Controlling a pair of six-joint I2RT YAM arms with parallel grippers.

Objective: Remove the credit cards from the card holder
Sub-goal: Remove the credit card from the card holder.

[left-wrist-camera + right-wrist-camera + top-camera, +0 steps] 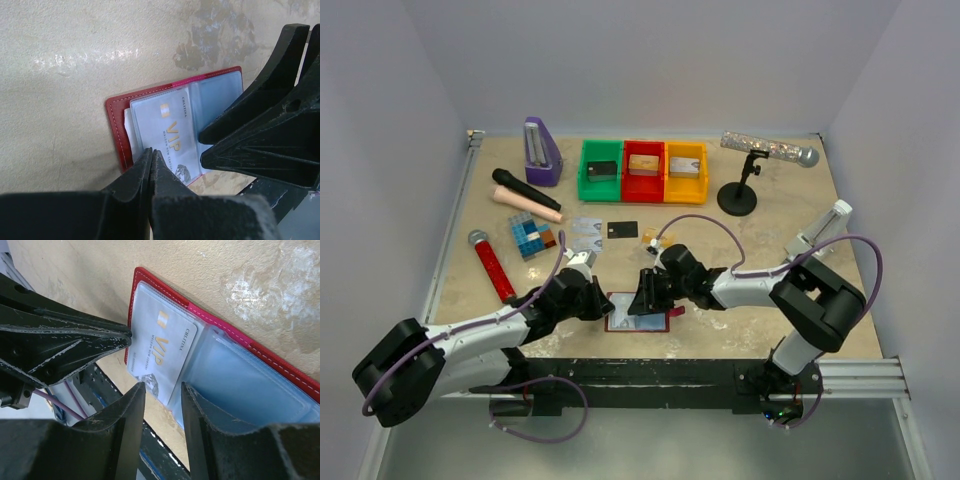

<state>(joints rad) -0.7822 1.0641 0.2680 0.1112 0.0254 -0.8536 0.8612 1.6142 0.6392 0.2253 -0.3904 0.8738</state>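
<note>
Card holder (640, 321) lies open and flat on the tabletop (770, 230), close to the near edge and between your two arms. Its dark red cover faces down and its clear sleeves face up. One silvery credit card (170, 135), printed "VIP", sits in the sleeve on the side nearer your left gripper (151, 151). That gripper's jaws are pressed shut, and their tips rest against the edge of the sleeve.

Your right gripper (159, 387) is over the card holder from the other side. Its jaws stand apart and hold nothing. A corner of the VIP card shows in the gap between them.

Farther back on the tabletop, apart from the card holder, loose credit cards lie flat. There are two silvery-grey cards (585, 225), with a black card (622, 229) just to their right. Behind these, a green tray (601, 195), a red tray (642, 196) and a yellow tray (685, 196) stand side by side in a row.
</note>
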